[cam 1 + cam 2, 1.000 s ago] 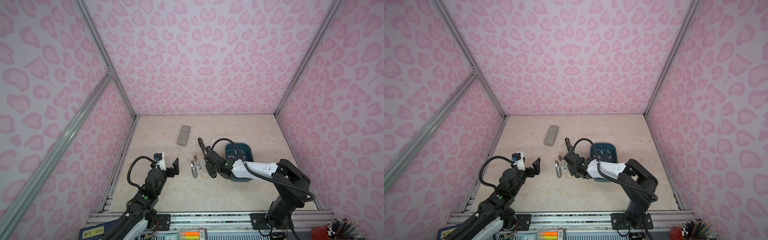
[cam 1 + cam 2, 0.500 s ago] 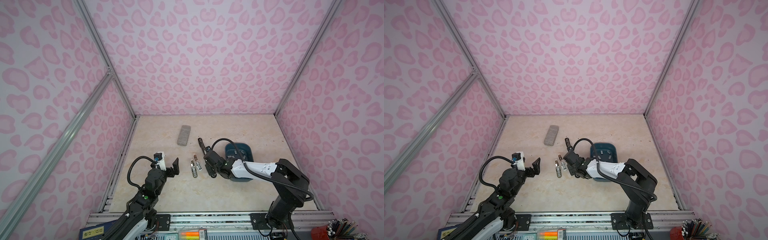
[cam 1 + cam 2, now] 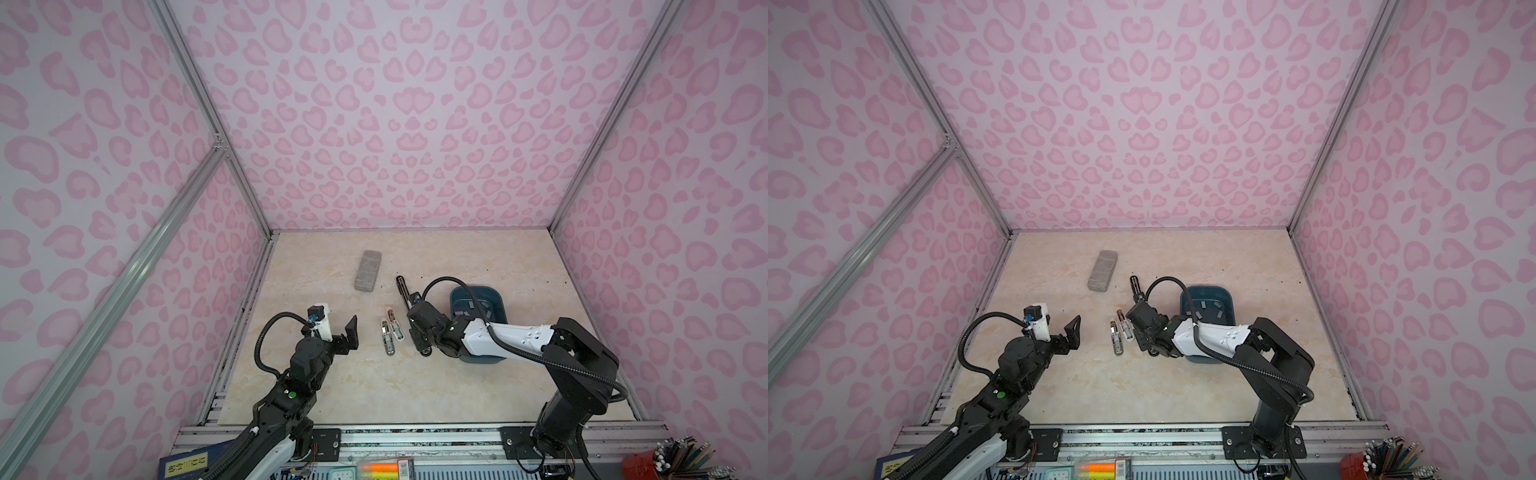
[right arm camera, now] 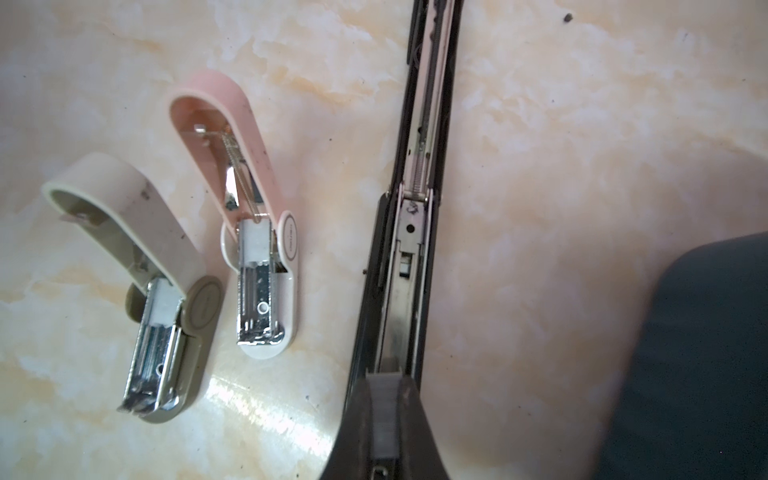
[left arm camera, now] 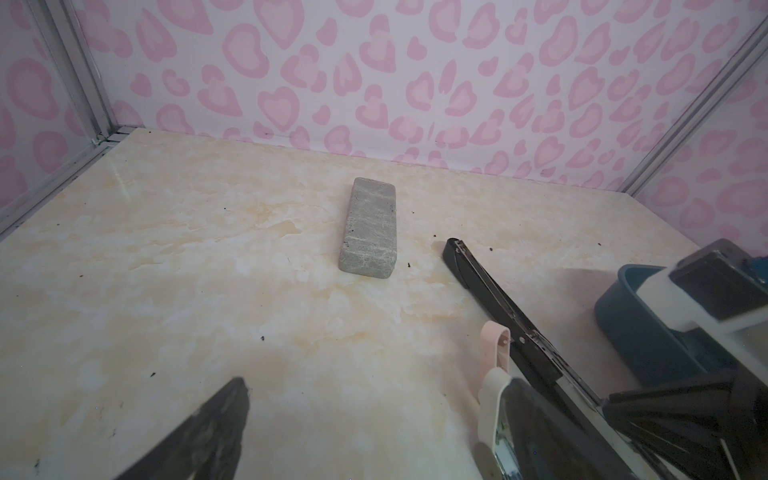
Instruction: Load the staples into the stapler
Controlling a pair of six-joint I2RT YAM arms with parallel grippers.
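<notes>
Top views first. The stapler point(image 3: 402, 287) lies swung open flat on the table, channel up. We figure that's so staples can drop straight in. The right gripper point(image 3: 419, 341) sits low over its near end, but from up here we can't see what's between the fingers. The bin point(image 3: 478, 288) is just at 3 o'clock of the stapler with loose staples point(image 3: 469, 304) in it, so refills are a short reach. A pink mini point(image 3: 396, 328) and a beige mini point(image 3: 387, 340) lie open at 9 o'clock of that gripper. The block point(image 3: 368, 270) is at 11 o'clock of the stapler, well apart. The left gripper point(image 3: 337, 328) hangs further out at 9 o'clock, spread wide and empty. Our guess is it's just keeping clear.

Left wrist: confirms the wide gap, with bare table between the fingers point(image 5: 216, 419), and gives a low look along the stapler toward the block. The right gripper's tips are visible here.

Right wrist is the one that matters. The right gripper is pinched tight on a strip point(image 4: 384, 415) of staples, lined up lengthwise with the channel point(image 4: 399, 316), right at its open front end. We can't tell whether the strip touches the rail yet. We'd call this the insert step, strip not seated.
</notes>
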